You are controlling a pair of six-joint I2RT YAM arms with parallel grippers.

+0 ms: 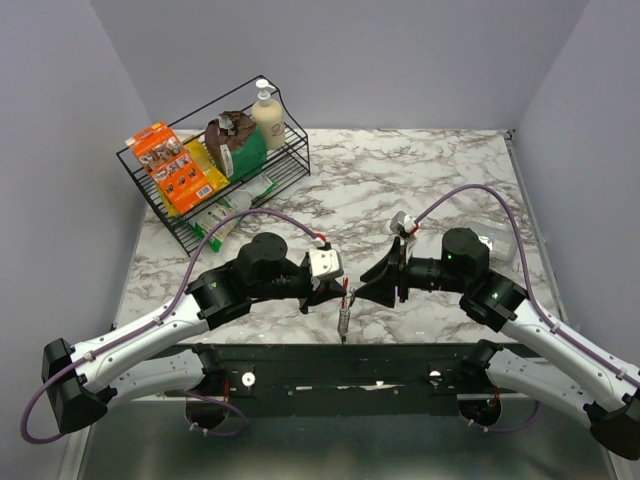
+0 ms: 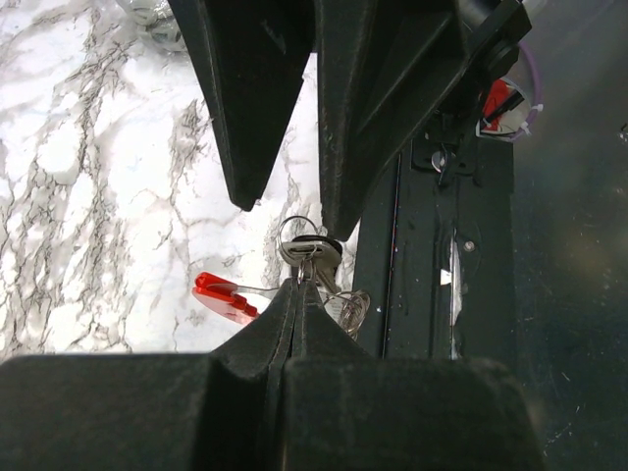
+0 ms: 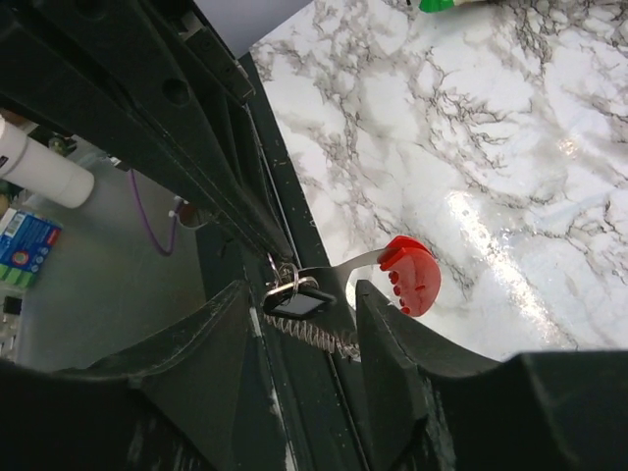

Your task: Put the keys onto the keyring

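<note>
Near the table (image 1: 430, 190) edge, left gripper (image 2: 297, 294) clamps the keyring (image 3: 412, 275); right gripper (image 3: 301, 294) stands open.

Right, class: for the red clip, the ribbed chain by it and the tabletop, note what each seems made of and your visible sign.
The red clip is likely plastic: glossy, opaque, with moulded ridges. The chain looks metal: silvery, tightly ribbed like a coil. The tabletop has a marble look, white with grey veins and glare; stone or printed laminate, cannot tell.
</note>
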